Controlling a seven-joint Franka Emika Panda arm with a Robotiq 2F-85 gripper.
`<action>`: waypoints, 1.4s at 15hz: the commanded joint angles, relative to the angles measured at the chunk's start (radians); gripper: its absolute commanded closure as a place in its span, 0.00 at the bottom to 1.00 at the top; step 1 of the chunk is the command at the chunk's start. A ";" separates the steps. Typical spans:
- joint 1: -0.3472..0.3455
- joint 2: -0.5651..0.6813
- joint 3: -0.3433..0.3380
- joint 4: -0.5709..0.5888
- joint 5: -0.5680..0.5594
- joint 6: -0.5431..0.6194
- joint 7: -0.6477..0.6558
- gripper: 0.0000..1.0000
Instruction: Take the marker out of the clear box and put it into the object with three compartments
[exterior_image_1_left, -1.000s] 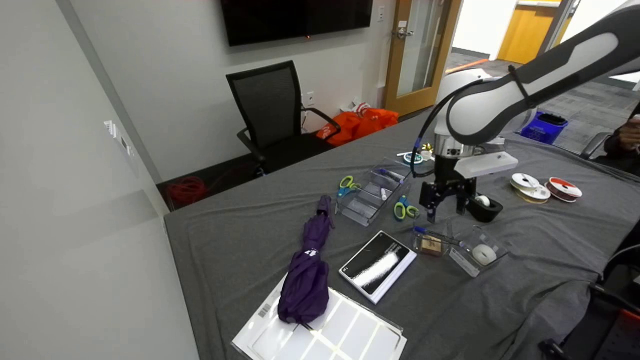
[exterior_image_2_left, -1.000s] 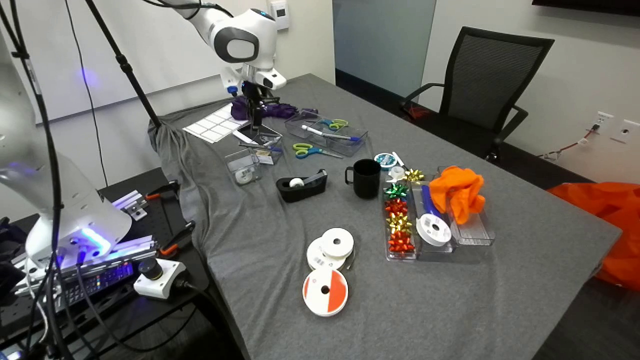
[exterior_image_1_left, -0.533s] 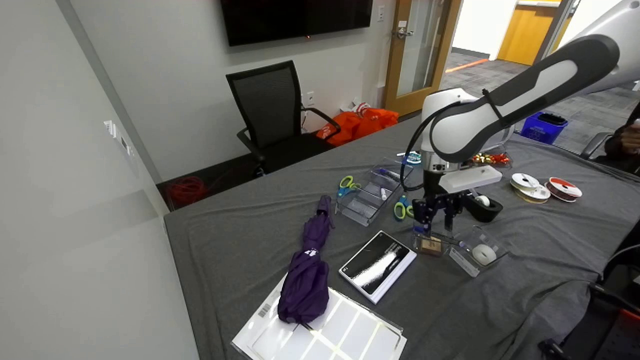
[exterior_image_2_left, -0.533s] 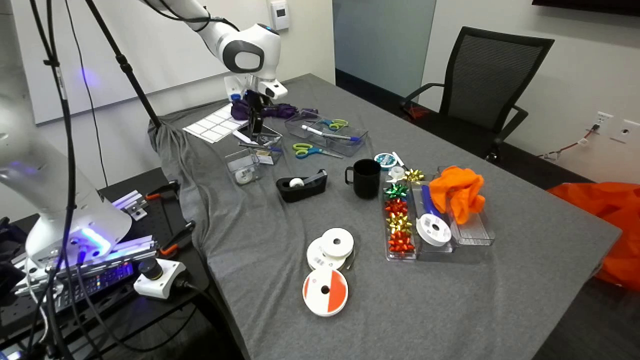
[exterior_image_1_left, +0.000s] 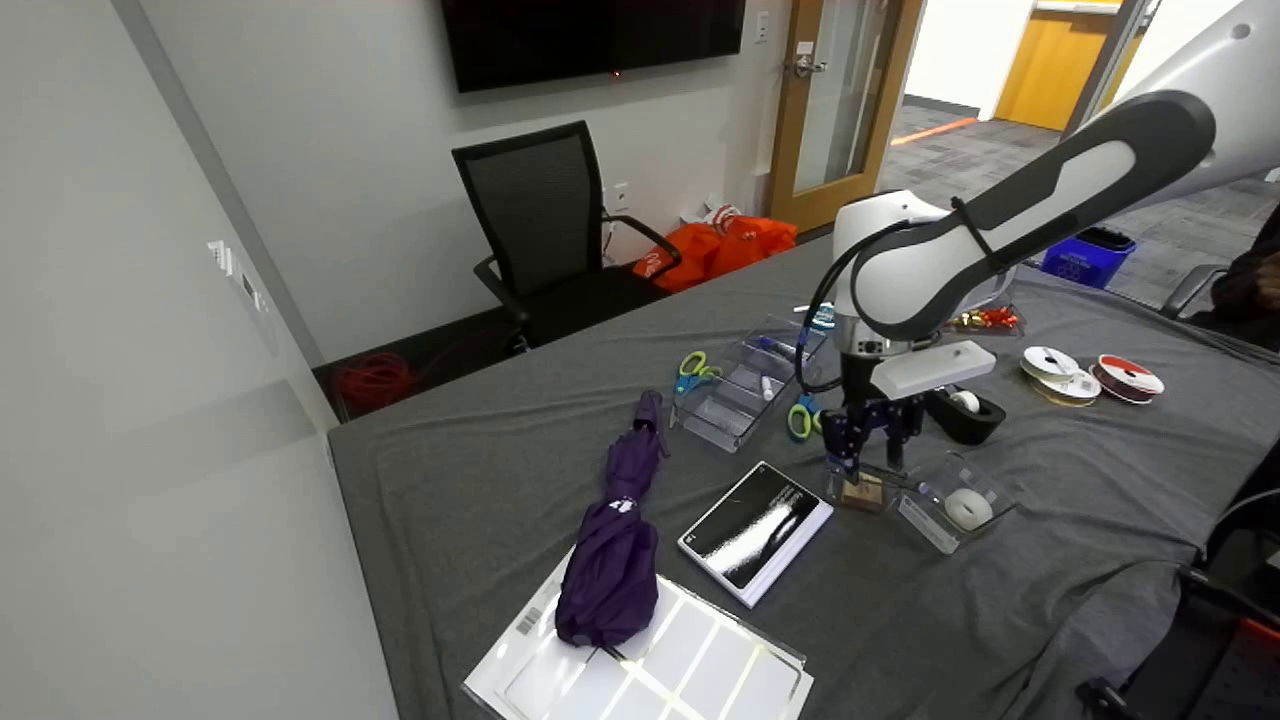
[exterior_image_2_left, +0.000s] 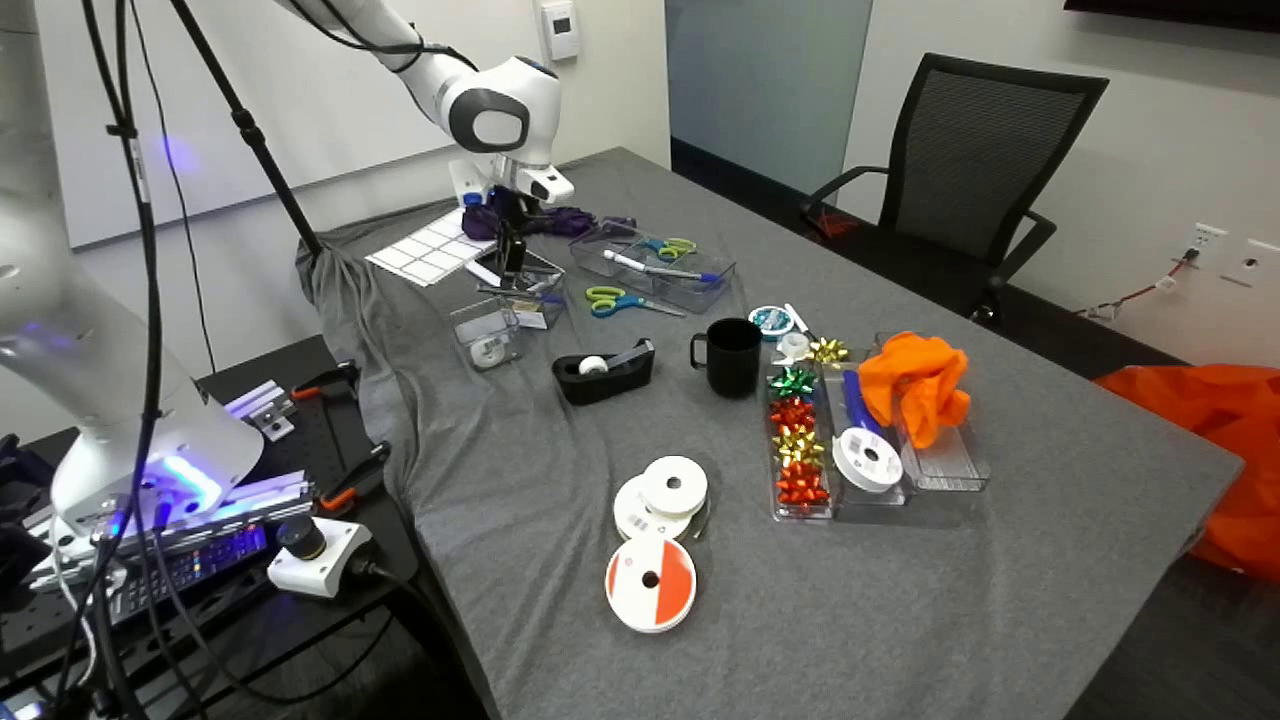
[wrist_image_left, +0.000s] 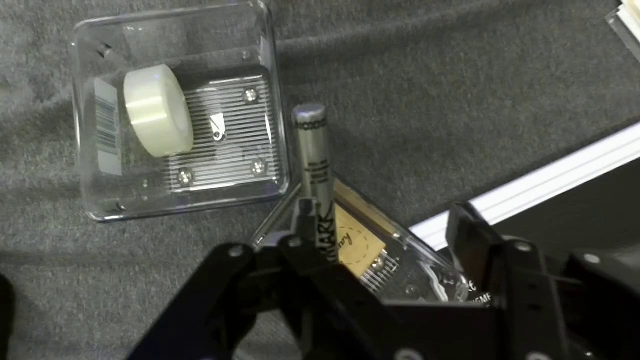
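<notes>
- In an exterior view, the black two-finger gripper (exterior_image_1_left: 872, 468) stands lower than one second ago: it has come down to the small clear plastic box (exterior_image_1_left: 831, 488) which contains a tan square block (exterior_image_1_left: 862, 492). The slim grey marker (exterior_image_1_left: 926, 490) did not visibly move; it rests in this box, tilted, with one end out over the rim. So the approach, I judge, is almost finished.
- In an exterior view, the blue end (exterior_image_2_left: 551, 299) of the marker is seen just beside the lowered gripper. The low clear plastic organiser (exterior_image_2_left: 948, 468) with orange, blue and white contents is perhaps the three-compartment goal, but the long divided clear tray (exterior_image_2_left: 690, 293) could be also; I cannot decide. The marker has reached neither.
- In the wrist view, the fingers (wrist_image_left: 306, 220) are wide apart and hold nothing. The marker runs on the inner side of one finger, very near; whether they touch, I cannot tell. To close now would perhaps push the marker sideways before it is gripped, so a small correction may be useful.
</notes>
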 joint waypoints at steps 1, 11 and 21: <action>0.014 0.007 -0.009 -0.001 -0.026 0.008 0.011 0.10; 0.025 0.012 -0.010 -0.021 -0.071 0.023 0.013 0.58; 0.027 0.006 -0.012 -0.041 -0.115 0.022 0.015 0.73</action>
